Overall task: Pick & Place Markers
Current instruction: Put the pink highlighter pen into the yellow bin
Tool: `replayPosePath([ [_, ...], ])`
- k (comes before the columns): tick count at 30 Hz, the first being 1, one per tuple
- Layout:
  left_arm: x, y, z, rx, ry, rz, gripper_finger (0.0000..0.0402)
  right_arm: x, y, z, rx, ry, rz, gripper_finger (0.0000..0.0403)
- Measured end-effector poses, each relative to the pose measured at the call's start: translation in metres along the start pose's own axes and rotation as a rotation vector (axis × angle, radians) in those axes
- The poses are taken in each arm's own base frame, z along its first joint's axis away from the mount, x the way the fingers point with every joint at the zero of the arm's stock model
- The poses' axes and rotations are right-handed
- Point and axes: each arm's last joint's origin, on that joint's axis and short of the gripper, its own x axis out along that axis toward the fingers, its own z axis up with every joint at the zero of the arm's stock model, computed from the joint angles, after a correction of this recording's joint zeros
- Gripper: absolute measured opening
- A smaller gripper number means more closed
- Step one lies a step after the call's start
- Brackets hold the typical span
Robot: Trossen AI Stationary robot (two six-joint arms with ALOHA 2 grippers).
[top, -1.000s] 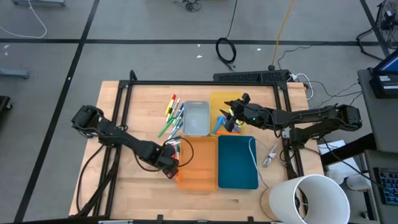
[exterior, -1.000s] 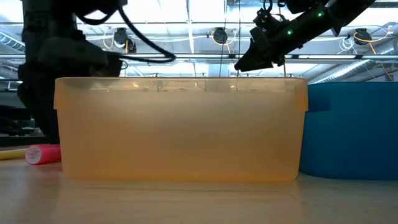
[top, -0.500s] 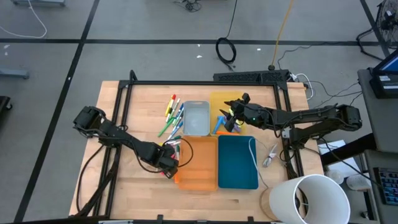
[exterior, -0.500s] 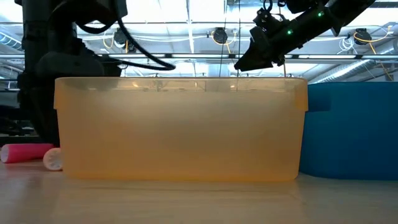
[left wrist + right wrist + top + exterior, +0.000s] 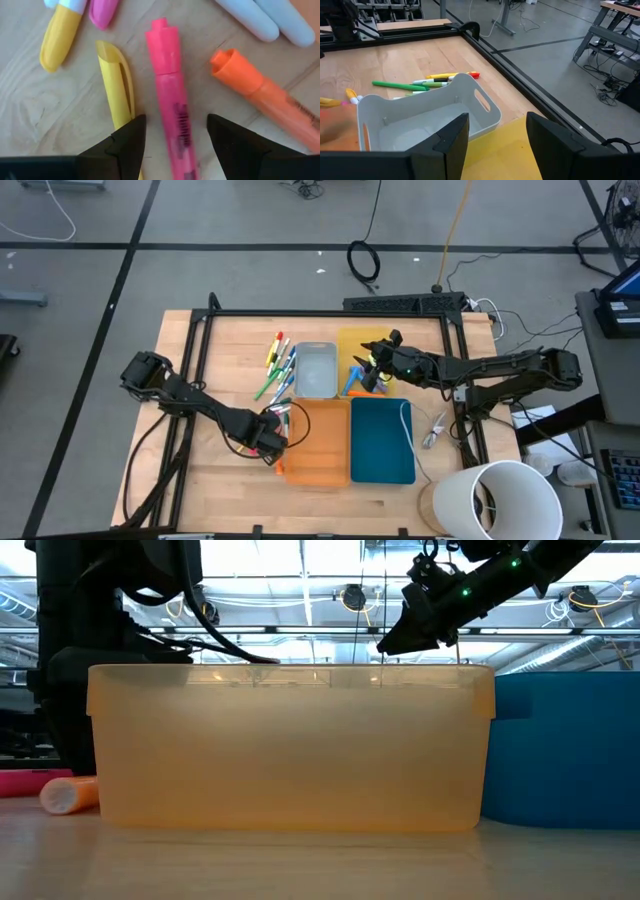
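Several markers lie on the wood left of the orange tray [image 5: 318, 477]. My left gripper [image 5: 270, 438] points down over them, open. In its wrist view the fingers stand on either side of a pink marker [image 5: 172, 100], with a yellow marker [image 5: 117, 80] running under one finger and an orange marker [image 5: 260, 90] beyond the other. More markers [image 5: 278, 365] lie left of the white tray [image 5: 316, 370]. My right gripper [image 5: 362, 368] hangs open above the yellow tray [image 5: 355, 340], beside the white tray [image 5: 427, 117]. My left gripper [image 5: 175, 140] comes from above with its fingers across the pink marker's barrel [image 5: 180, 130], one on each side. The marker lies flat on the table. I cannot tell whether a finger touches it or the yellow marker beside it.
A blue tray [image 5: 382, 442] stands right of the orange tray, with a white cord [image 5: 405, 415] along its right side. A large white cylinder [image 5: 500, 500] stands at the near right corner. A black frame [image 5: 200, 340] runs around the table.
My left gripper has sunk a little toward the markers beside the orange tray. In the low view the pink marker has slid toward the table's left edge, and an orange marker's end has come into sight next to the tray.
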Motion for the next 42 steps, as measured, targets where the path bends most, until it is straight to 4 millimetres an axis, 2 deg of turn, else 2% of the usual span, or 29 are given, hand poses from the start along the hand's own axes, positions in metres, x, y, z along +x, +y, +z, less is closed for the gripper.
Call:
replayPosePath([
  [7,0.001,0.000,0.000,0.011,0.003,0.001,0.0214,0.000,0.000,0.000,0.000,0.000,0.000,0.0187],
  [10,0.001,0.000,0.000,0.013,0.005,-0.004,0.0175,0.000,0.000,0.000,0.000,0.000,0.000,0.0187],
  [15,0.001,0.000,0.002,0.042,0.009,-0.009,0.0069,0.000,0.000,0.000,0.000,0.000,0.000,0.0187],
  [16,0.001,0.000,0.003,0.061,0.013,-0.010,0.0058,0.000,0.000,0.000,0.000,0.000,0.000,0.0187],
  [21,-0.014,0.009,0.006,0.122,-0.003,0.007,0.0058,0.000,0.000,0.000,0.000,0.000,0.000,0.0187],
  [27,-0.066,0.018,0.012,0.192,-0.256,0.005,0.0058,0.000,0.000,0.000,0.001,-0.003,0.000,0.0187],
  [32,-0.104,0.027,0.020,0.365,-0.616,0.071,0.0058,0.000,0.000,0.001,0.003,-0.006,0.000,0.0187],
  [35,-0.117,0.031,0.027,0.490,-0.784,0.129,0.0058,0.000,0.000,0.001,0.003,-0.006,0.000,0.0187],
  [38,-0.127,0.034,0.046,0.531,-0.934,0.071,0.0058,0.000,0.000,0.001,0.003,-0.007,0.000,0.0187],
  [42,-0.119,0.049,0.073,0.675,-1.057,-0.116,0.0058,0.000,0.000,0.001,0.003,-0.007,0.000,0.0187],
])
